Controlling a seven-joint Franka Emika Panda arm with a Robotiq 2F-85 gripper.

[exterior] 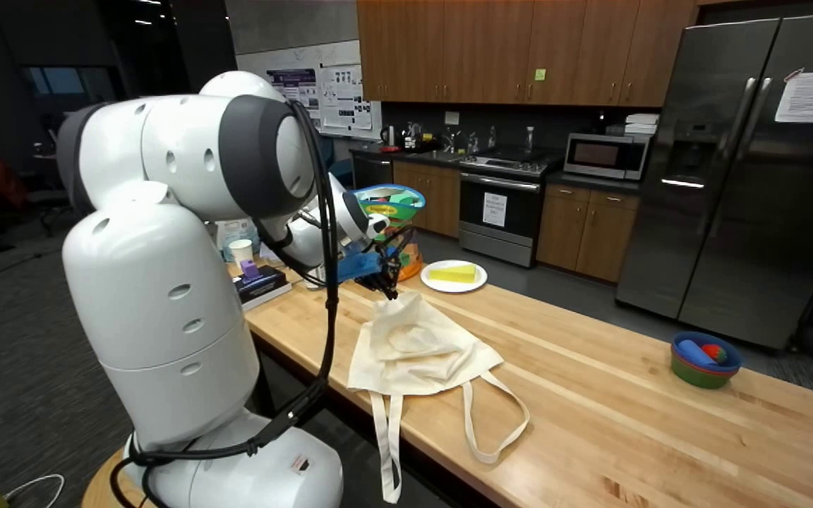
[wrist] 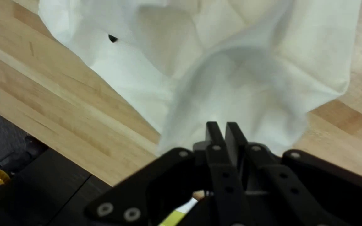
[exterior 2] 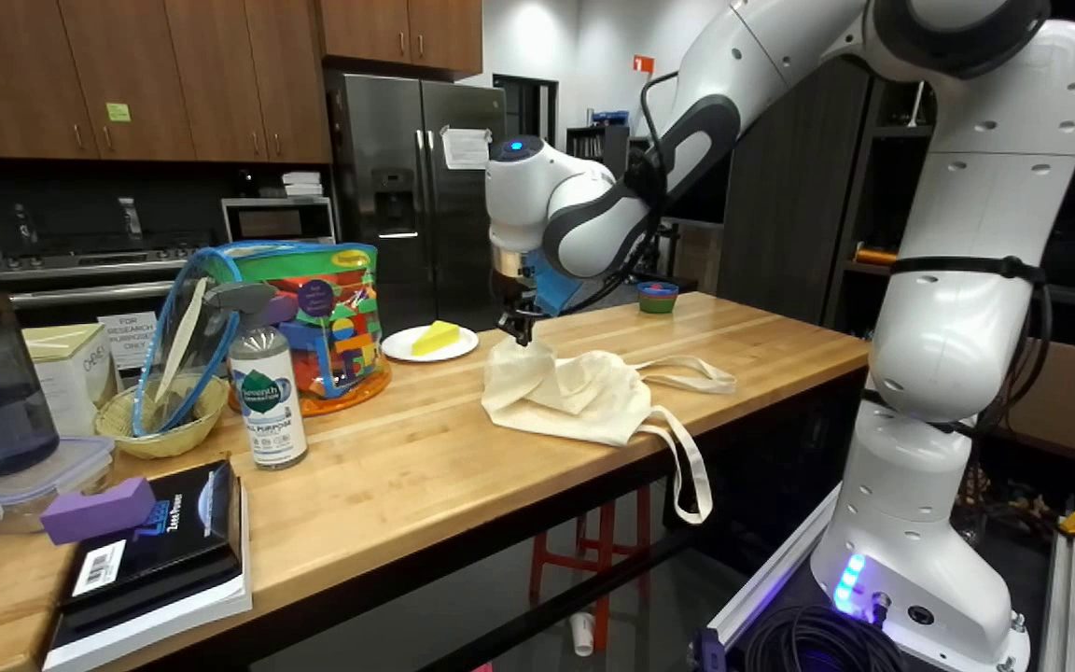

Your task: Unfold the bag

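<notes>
The bag [wrist: 209, 69] fills the wrist view's upper centre, its near edge running down behind the claw [wrist: 222, 126], tips narrowly parted.

- The arm [exterior: 156, 275] is cased in smooth, rounded white.
- Its joints [exterior: 255, 155] are banded in dark grey.
- Grey oval caps [exterior: 179, 291] are set into the white.
- Black cables [exterior: 329, 247] and a black strap [exterior 2: 1009, 268] are fastened to the arm.
- The base [exterior 2: 948, 569] is marked by blue lights [exterior 2: 846, 585].
- The gripper [wrist: 222, 124] is black, dotted with silvery screws [wrist: 132, 214]; a blue piece [exterior 2: 553, 283] is fitted near it.
</notes>
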